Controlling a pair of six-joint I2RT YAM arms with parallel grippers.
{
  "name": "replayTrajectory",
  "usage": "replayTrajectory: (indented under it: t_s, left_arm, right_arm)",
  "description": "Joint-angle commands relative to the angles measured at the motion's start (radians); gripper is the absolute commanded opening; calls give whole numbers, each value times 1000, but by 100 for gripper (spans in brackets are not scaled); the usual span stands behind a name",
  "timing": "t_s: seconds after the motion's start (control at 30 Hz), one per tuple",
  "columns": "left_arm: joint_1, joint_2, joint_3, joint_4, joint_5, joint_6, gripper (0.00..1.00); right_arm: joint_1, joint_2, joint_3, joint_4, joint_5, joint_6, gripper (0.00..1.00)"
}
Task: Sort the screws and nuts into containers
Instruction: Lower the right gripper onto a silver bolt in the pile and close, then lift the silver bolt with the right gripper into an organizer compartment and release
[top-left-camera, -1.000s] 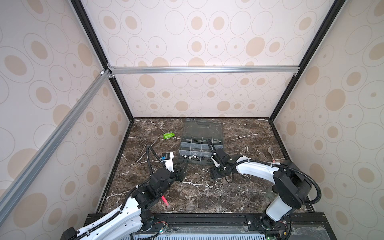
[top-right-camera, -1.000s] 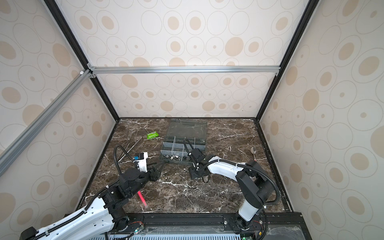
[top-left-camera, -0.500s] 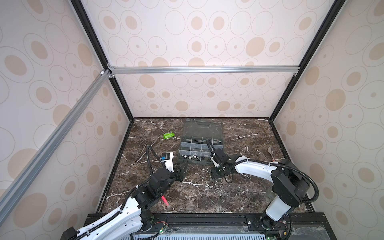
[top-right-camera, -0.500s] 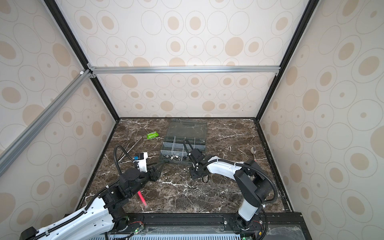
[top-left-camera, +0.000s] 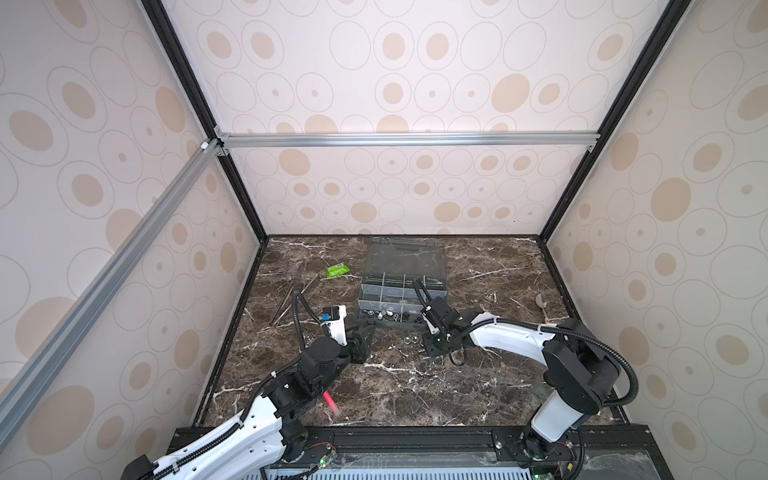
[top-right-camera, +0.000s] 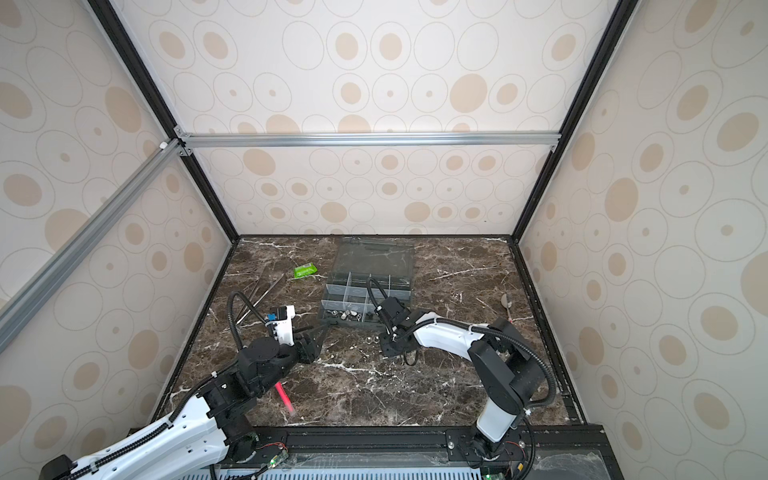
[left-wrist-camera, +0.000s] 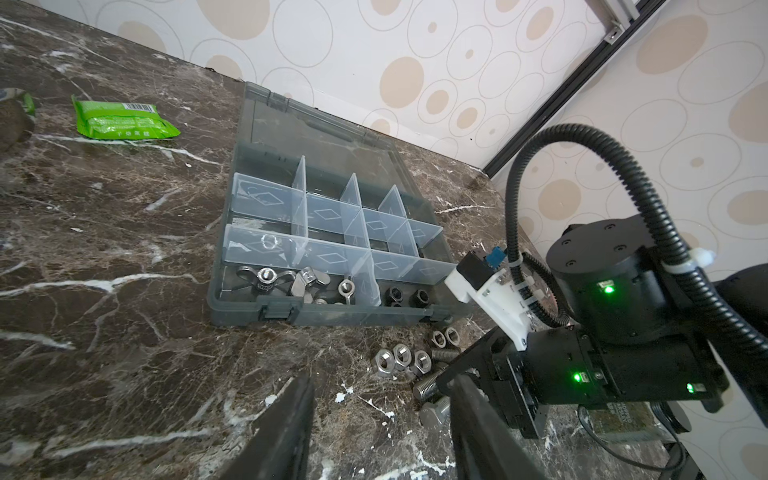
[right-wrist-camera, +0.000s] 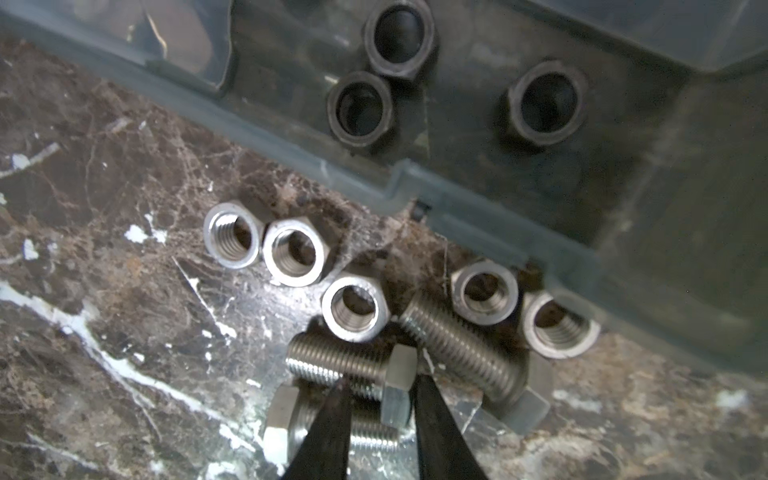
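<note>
Over the last second the right gripper (top-left-camera: 430, 352) has drawn its jaws inward while staying low over the loose hardware. The left gripper (top-left-camera: 365, 332) has not shifted.

In both top views the organiser box (top-left-camera: 399, 327) sits mid-table with its lid thrown back. The silver nuts (top-left-camera: 409, 340) lie just before its near wall, beside the right gripper. The green packet (top-left-camera: 336, 271), tweezers (top-left-camera: 286, 305) and pink pen (top-left-camera: 331, 402) lie well apart from the work.

In the left wrist view the left gripper's fingers stand wide apart over the table with nothing between them. Wing nuts (left-wrist-camera: 266, 279) and black nuts (left-wrist-camera: 395, 295) already lie in two front compartments (left-wrist-camera: 332, 259).

In the right wrist view the fingertips (right-wrist-camera: 332, 419) flank the head end of a silver screw (right-wrist-camera: 332, 363); I cannot tell whether they truly bite. It lies across a second screw (right-wrist-camera: 286, 415), with a third screw (right-wrist-camera: 457, 353) and a nut close by. The lift probably wants to go straight up and slowly, so the neighbours are not dragged. It must then clear the box wall just beyond and reach a compartment free of nuts.
</note>
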Motion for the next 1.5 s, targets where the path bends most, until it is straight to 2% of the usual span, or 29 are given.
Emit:
replayTrajectory:
  t_s: [0.0, 0.5, 0.77, 1.07, 1.23, 1.47]
  left_arm:
    - [5, -20, 0, -19, -17, -21, 53]
    - [5, -45, -8, -32, -18, -28, 53]
    - [6, -51, -4, -34, -26, -28, 53]
    - [5, -66, -13, -40, -40, -27, 53]
    - [5, -71, -14, -47, -37, -25, 53]
    - [6, -78, -15, -44, -18, -36, 53]
  right_arm:
    - [7, -7, -5, -28, 25, 14, 23]
    - [7, -32, -19, -17, 35, 33, 10]
    - [7, -90, 1, -42, 22, 43, 9]
    - [6, -191, 101, -96, 99, 18, 10]
    - [-31, -139, 218, -111, 110, -25, 10]
    - [-102, 70, 460, -145, 107, -72, 10]
